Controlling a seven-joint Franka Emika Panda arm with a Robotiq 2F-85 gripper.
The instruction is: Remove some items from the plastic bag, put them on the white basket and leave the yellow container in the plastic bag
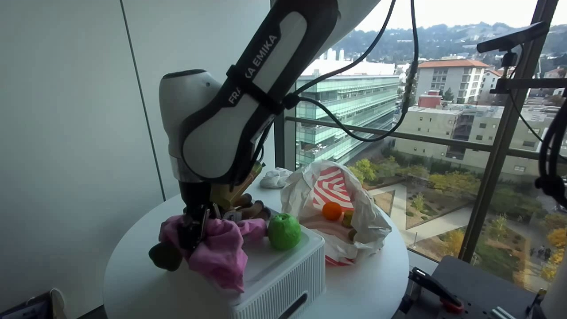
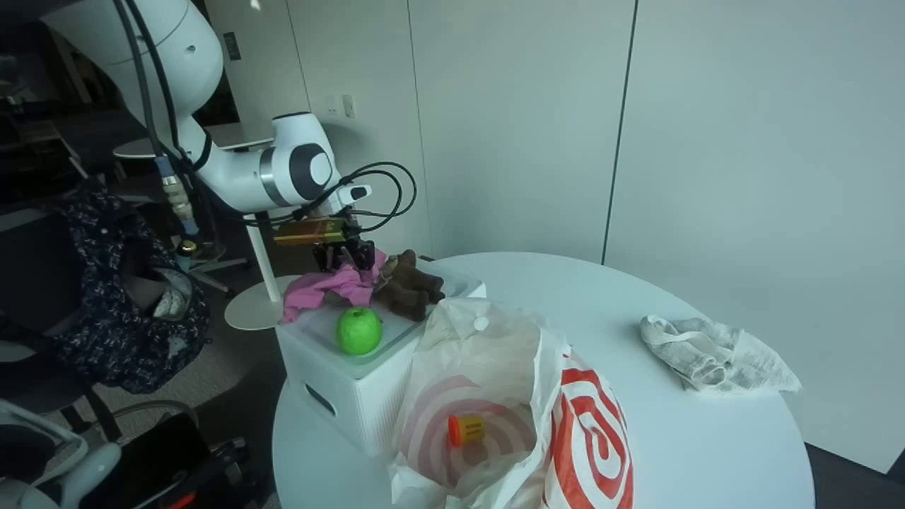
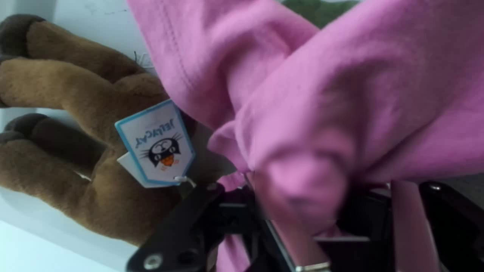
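Note:
My gripper (image 3: 298,192) is shut on the pink cloth (image 3: 264,75), which bunches between its fingers and drapes over the top of the white basket (image 2: 353,406). Beside the cloth on that top lie a brown plush toy (image 3: 87,151), its tag showing, and a green fruit (image 1: 285,231). A dark green rounded thing (image 1: 165,256) shows at the cloth's near edge. The plastic bag (image 2: 597,438), white with red print, stands open against the basket's side. In it lies the yellow container (image 2: 470,429) with an orange end; in an exterior view an orange round shape (image 1: 332,211) shows there.
A crumpled white mesh bag (image 2: 714,353) rests on the round white table (image 2: 707,452). Behind it runs a pale wall (image 2: 742,141). Cables (image 1: 376,137) loop from the arm above the plastic bag, near the window.

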